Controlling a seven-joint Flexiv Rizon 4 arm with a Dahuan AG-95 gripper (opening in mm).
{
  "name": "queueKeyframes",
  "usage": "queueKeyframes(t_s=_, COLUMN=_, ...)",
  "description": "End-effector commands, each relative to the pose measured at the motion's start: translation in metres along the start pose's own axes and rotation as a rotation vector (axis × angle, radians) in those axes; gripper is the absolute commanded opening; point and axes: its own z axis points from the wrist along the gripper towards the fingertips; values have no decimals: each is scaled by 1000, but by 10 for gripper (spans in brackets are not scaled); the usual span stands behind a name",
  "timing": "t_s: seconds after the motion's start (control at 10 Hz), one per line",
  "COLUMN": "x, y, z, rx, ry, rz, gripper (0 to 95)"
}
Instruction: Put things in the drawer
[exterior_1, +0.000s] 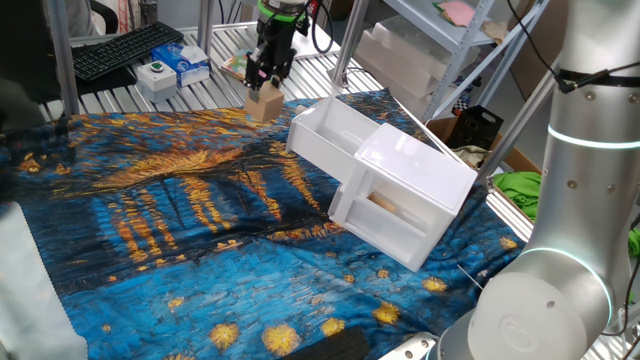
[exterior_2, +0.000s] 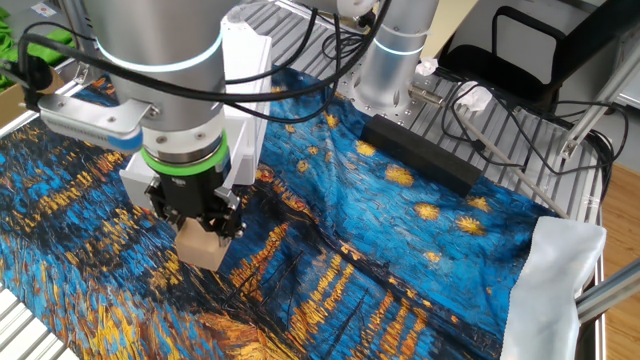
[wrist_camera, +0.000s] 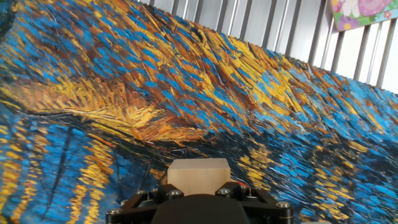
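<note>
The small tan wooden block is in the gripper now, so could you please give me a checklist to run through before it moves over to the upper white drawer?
1. Grip: gripper shut on the small tan wooden block: ok.
2. Block lifted off the blue and yellow painted cloth: ok, it looks clear in both fixed views.
3. Upper white plastic drawer pulled out of the white cabinet: ok.
4. Room in that drawer: ok, nothing seen inside.
5. Path from block to drawer over the cloth: ok, nothing standing between.
6. Block square in the fingers: cannot tell; it seems slightly tilted.
</note>
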Motion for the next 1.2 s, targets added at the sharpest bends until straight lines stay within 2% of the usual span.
queueKeyframes(t_s=0.1, x=0, y=0, z=-1, rx=10, ry=23, rz=8, gripper=0)
queueKeyframes(t_s=0.4, x=0, y=0, z=-1, rx=15, ry=28, rz=39, gripper=0)
queueKeyframes(t_s=0.5, x=0, y=0, z=-1, rx=58, ry=35, rz=27, gripper=0)
queueKeyframes(t_s=0.7, x=0, y=0, z=-1, rx=46, ry=41, rz=60, gripper=0)
queueKeyframes(t_s=1.2, x=0, y=0, z=-1, rx=48, ry=35, rz=133, gripper=0)
